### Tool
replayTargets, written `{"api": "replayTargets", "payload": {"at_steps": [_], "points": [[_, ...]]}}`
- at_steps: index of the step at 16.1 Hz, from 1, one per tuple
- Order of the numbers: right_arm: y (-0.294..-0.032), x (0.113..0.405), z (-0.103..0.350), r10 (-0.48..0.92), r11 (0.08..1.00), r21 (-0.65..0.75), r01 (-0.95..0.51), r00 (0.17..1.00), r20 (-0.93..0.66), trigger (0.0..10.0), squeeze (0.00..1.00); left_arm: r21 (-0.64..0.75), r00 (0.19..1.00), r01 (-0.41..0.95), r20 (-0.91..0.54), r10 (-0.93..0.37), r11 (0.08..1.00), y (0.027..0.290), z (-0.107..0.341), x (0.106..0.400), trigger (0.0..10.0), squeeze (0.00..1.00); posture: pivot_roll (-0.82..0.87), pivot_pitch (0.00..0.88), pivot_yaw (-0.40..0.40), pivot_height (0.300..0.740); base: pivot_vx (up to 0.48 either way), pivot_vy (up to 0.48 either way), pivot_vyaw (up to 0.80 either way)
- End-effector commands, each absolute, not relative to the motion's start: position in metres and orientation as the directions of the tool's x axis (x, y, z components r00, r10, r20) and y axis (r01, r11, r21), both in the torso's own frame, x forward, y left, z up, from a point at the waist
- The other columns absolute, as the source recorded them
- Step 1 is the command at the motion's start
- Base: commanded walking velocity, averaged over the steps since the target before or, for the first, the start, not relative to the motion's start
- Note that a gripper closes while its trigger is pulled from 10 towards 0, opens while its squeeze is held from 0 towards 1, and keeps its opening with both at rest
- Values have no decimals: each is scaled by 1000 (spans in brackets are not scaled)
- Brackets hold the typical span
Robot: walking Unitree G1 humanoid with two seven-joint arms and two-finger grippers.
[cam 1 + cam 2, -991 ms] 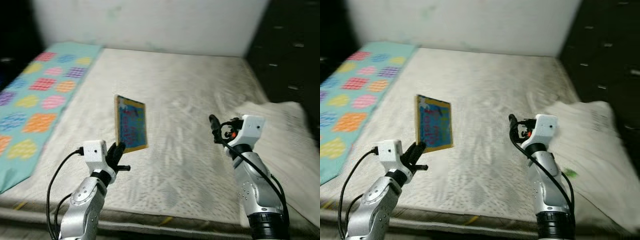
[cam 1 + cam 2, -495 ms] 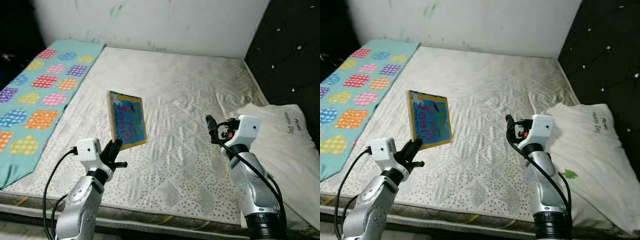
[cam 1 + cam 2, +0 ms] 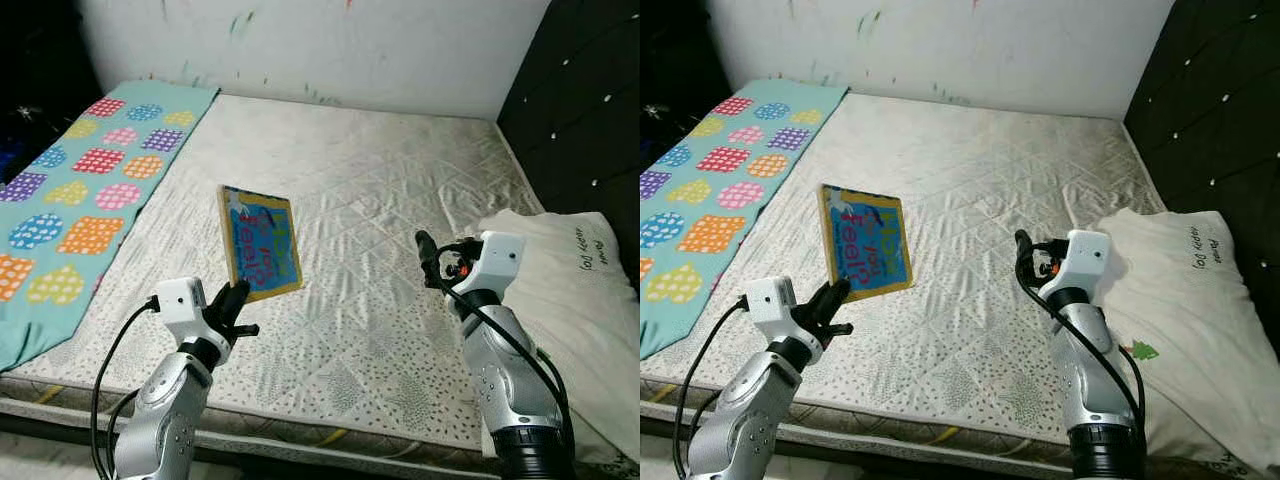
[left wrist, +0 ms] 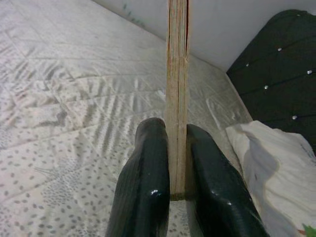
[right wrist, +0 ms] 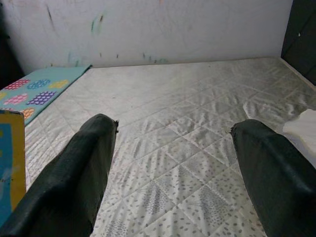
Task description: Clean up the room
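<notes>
Book (image 3: 260, 243), thin, yellow-edged, blue cover with coloured lettering, held upright above the near left part of the mattress (image 3: 370, 200), clear of the quilted cover. Gripped at its lower corner by the left pincer (image 3: 233, 304), both black fingers (image 4: 148, 182) pressed flat against either face of the board, edge-on in the left wrist view. Cover turned toward the camera and slightly tilted, top leaning away to the left.

Right pincer (image 3: 1021, 252) raised over the right side of the mattress, well apart from the book, fingers (image 5: 79, 173) spread wide with nothing between them. Silver forearm below it, black cable looping along the arm.

Mattress bare, white-grey with a dotted diamond quilt, filling most of the bed. Turquoise blanket (image 3: 80, 190) with coloured patterned squares along the left edge. White pillow (image 3: 1180, 300) with a small green print lying at the right edge, just beside the right arm. Dark tufted headboard (image 3: 590, 110) behind the pillow. White wall (image 3: 320, 45) at the far end, marked with small streaks of paint.
</notes>
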State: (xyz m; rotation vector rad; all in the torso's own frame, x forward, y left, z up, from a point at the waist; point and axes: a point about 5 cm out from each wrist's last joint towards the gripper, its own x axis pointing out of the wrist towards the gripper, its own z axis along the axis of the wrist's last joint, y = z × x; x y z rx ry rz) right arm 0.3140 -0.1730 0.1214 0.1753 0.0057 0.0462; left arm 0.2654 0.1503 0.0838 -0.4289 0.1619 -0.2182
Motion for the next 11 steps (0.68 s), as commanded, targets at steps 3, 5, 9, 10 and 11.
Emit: {"api": "replayTargets", "payload": {"at_steps": [3, 5, 9, 10, 11], "points": [[-178, 315, 124, 30, 985, 169, -30, 1000, 1, 10000, 0, -442, 953, 258, -28, -300, 859, 139, 103, 269, 10000, 0, -44, 11, -24, 740, 0, 0, 0], [-179, 315, 124, 29, 985, 168, -28, 1000, 1, 10000, 0, -444, 952, 261, -28, -304, 858, 138, 103, 270, 10000, 0, -44, 11, -24, 740, 0, 0, 0], [-179, 316, 124, 28, 985, 169, -27, 1000, -2, 10000, 0, -459, 954, 252, -28, -297, 852, 139, 104, 270, 10000, 0, -47, 10, -26, 740, 0, 0, -400], [-179, 316, 125, 29, 985, 171, -28, 1000, -2, 10000, 0, -457, 954, 251, -30, -297, 853, 139, 104, 270, 10000, 0, -47, 10, -26, 740, 0, 0, -800], [-178, 316, 125, 29, 985, 171, -29, 1000, -1, 10000, 0, -457, 954, 251, -31, -298, 853, 139, 104, 270, 10000, 0, -47, 10, -26, 740, 0, 0, -800]]}}
